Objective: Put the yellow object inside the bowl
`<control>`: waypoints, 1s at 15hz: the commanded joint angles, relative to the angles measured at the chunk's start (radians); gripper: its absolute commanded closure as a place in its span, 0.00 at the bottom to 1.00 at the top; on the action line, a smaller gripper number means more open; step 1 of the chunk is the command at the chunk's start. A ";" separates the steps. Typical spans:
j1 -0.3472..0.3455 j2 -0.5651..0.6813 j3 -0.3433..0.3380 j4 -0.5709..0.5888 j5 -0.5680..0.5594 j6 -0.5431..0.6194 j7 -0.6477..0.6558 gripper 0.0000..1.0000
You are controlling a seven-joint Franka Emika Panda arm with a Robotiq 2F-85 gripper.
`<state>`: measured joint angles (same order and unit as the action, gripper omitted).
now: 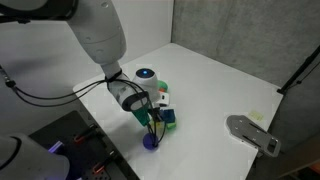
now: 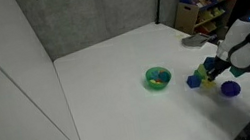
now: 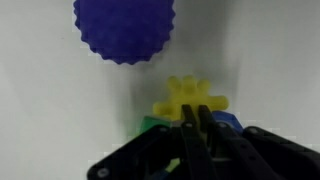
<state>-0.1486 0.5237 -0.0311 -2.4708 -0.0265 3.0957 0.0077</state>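
The yellow object [image 3: 190, 96] is a small knobbly toy piece lying right at my fingertips [image 2: 206, 68] in the wrist view, and it also shows in an exterior view. My gripper [image 3: 196, 122] is low over the table with its fingers drawn close together on the piece's near edge. A green block [image 3: 152, 124] and a blue block [image 3: 228, 120] lie on either side of the fingers. The green bowl [image 2: 158, 78] stands apart on the table, and part of it shows behind the arm in an exterior view [image 1: 163, 92].
A spiky purple ball [image 3: 124, 28] lies just beyond the yellow piece and shows in both exterior views [image 1: 150, 141] [image 2: 230, 89]. A grey device [image 1: 252, 133] lies near the table edge. A shelf of packets [image 2: 204, 5] stands behind the table.
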 commanded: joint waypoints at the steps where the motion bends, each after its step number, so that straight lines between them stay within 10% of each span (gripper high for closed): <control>1: -0.015 -0.142 0.051 -0.033 0.022 -0.124 -0.027 0.95; 15: 0.098 -0.226 0.065 0.269 0.090 -0.450 0.007 0.96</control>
<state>-0.0778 0.2621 0.0601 -2.2928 0.0692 2.6937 -0.0105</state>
